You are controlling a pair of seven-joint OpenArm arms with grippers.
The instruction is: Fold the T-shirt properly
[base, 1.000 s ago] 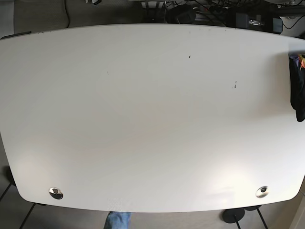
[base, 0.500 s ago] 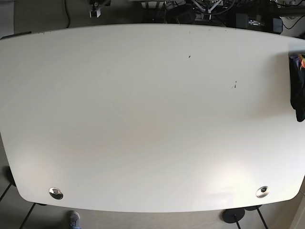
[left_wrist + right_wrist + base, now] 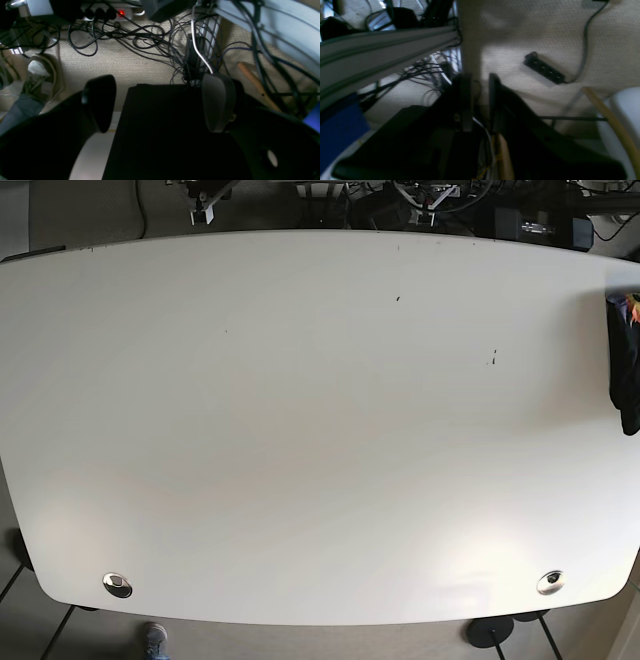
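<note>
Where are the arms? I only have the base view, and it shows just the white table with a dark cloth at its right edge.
Observer: The left gripper is open, jaws wide apart, facing carpet strewn with tangled cables.
Operator: Is it holding anything?
Observer: No. Nothing sits between its fingers; only a black box shows below them.
Operator: And the right one?
Observer: The right gripper also faces carpet, with a black power strip lying beyond it. Its jaws stand close together, but the picture is too blurred to tell whether they are fully shut.
</note>
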